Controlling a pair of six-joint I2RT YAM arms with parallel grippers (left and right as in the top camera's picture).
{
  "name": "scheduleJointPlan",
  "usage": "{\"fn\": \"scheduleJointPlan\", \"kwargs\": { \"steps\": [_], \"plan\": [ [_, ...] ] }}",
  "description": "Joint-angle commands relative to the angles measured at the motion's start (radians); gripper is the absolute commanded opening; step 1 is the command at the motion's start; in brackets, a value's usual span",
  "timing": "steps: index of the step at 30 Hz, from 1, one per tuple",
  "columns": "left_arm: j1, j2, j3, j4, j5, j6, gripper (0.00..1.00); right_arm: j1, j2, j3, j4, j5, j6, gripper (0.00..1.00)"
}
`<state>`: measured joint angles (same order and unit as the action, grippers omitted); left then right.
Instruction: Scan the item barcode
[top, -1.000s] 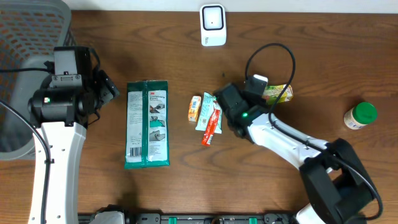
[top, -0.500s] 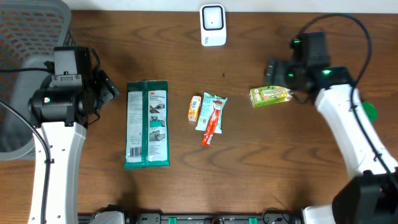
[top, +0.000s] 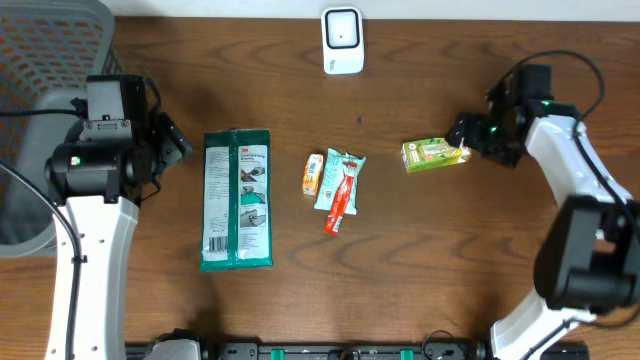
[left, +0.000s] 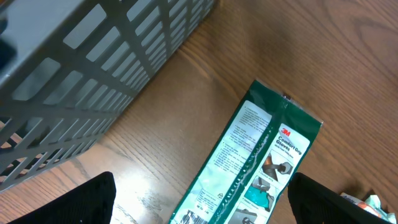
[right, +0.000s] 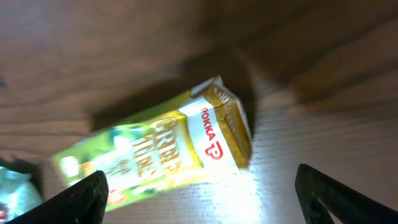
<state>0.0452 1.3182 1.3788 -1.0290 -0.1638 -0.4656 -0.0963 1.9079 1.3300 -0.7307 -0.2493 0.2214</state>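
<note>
Our right jaws have just sprung wide beside the juice carton (top: 435, 153) at centre right of the worktop (top: 400, 270), left jaws wide too, so we hold nothing to scan.

On my tabletop (top: 450, 270) I count six loose items: one long green pack (top: 237, 200), one small orange packet (top: 314, 173), one teal sachet, one red stick, one green drink carton (top: 433, 153) and one green-lidded jar hidden behind my right arm. I also see one white scanner (top: 342, 40) and one grey mesh basket (top: 40, 40).
</note>
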Motion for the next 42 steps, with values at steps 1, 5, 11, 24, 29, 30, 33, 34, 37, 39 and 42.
{"fn": "scheduleJointPlan", "kwargs": {
  "steps": [1,5,11,24,29,30,33,34,37,39,42],
  "plan": [
    [0.004,-0.005,0.007,-0.003,-0.013,0.013,0.89,0.012,0.066,-0.012,0.001,-0.143,-0.037,0.89],
    [0.004,-0.005,0.007,-0.003,-0.013,0.013,0.89,0.04,0.093,-0.012,-0.037,-0.332,-0.108,0.78],
    [0.004,-0.005,0.007,-0.003,-0.013,0.013,0.89,0.143,0.09,-0.012,-0.163,-0.369,-0.146,0.76],
    [0.004,-0.005,0.007,-0.003,-0.013,0.013,0.89,0.136,-0.113,0.024,-0.151,-0.097,-0.146,0.69],
    [0.004,-0.005,0.007,-0.003,-0.013,0.013,0.89,0.018,-0.111,0.022,-0.064,-0.117,-0.125,0.33],
    [0.004,-0.005,0.007,-0.003,-0.013,0.013,0.89,-0.002,-0.103,0.022,-0.043,-0.103,-0.124,0.23],
    [0.004,-0.005,0.007,-0.003,-0.013,0.013,0.89,-0.047,-0.064,0.017,0.034,-0.09,-0.123,0.15],
    [0.004,-0.005,0.007,-0.003,-0.013,0.013,0.89,-0.055,-0.05,0.012,0.058,-0.079,-0.122,0.15],
    [0.004,-0.005,0.007,-0.003,-0.013,0.013,0.89,-0.065,0.002,0.008,0.117,-0.045,-0.122,0.13],
    [0.004,-0.005,0.007,-0.003,-0.013,0.013,0.89,-0.064,0.032,0.008,0.142,-0.036,-0.122,0.14],
    [0.004,-0.005,0.007,-0.003,-0.013,0.013,0.89,-0.062,0.074,0.008,0.165,-0.025,-0.122,0.17]
  ]
}}
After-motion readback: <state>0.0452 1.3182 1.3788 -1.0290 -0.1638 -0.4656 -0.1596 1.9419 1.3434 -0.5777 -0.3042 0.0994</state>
